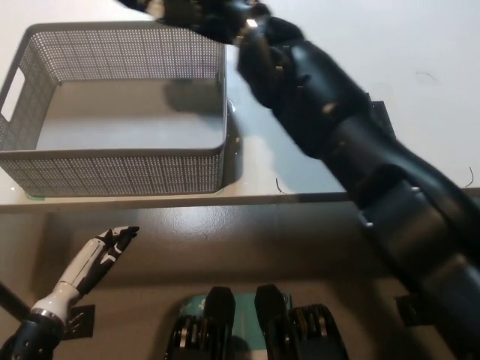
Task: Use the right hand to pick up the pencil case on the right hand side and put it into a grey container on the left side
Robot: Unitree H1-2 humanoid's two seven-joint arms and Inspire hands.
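While over container (120,176), right hand (196,13) blurred

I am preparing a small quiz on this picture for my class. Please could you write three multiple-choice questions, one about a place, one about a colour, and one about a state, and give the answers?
1. Where is the right hand?
A. over the far rim of the basket
B. below the table edge
C. at the table's right end

2. What colour is the mesh basket?
A. red
B. grey
C. yellow

3. What lies in the basket?
A. a pile of books
B. nothing visible
C. a cup

Answers: 1 A, the black arm reaches to the picture's top there. 2 B, its walls are grey. 3 B, its floor shows bare. The left hand rests low.
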